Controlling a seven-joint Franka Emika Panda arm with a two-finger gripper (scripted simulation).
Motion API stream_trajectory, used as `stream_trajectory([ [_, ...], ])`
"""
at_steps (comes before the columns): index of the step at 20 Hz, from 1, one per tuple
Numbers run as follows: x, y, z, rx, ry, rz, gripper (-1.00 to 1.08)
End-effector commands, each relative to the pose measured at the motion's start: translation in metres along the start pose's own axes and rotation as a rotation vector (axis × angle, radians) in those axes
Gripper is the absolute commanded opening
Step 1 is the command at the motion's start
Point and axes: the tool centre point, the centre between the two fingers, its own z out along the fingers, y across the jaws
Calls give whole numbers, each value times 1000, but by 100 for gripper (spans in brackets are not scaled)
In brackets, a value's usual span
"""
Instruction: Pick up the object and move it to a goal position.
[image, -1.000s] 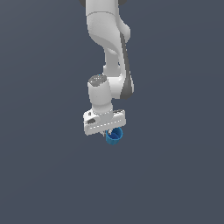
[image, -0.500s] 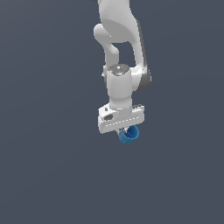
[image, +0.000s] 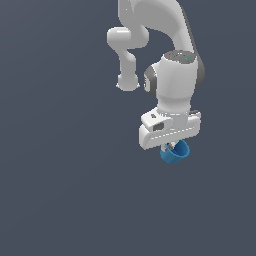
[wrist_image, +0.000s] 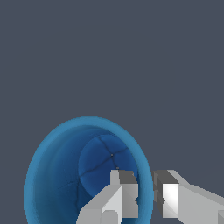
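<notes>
The small bright blue cup (image: 176, 153) hangs just under my white gripper (image: 171, 146) in the exterior view, held in the air. In the wrist view I look into the cup's hollow inside (wrist_image: 87, 166). My gripper (wrist_image: 145, 194) is shut on the cup's rim: one finger (wrist_image: 122, 192) is inside the cup and the other finger (wrist_image: 173, 194) is outside its wall.
Only a plain dark grey background (image: 60, 175) surrounds the arm. No other object or marker shows in either view.
The arm has carried the cup toward the exterior view's right, and the arm now looks larger in that view. The grip on the cup is unchanged.
</notes>
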Motion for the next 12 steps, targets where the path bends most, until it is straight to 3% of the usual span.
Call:
stream_trajectory([
  [1,15,-15,-12,-1,2,2,-100],
  [12,44,-47,-30,0,1,1,-100],
])
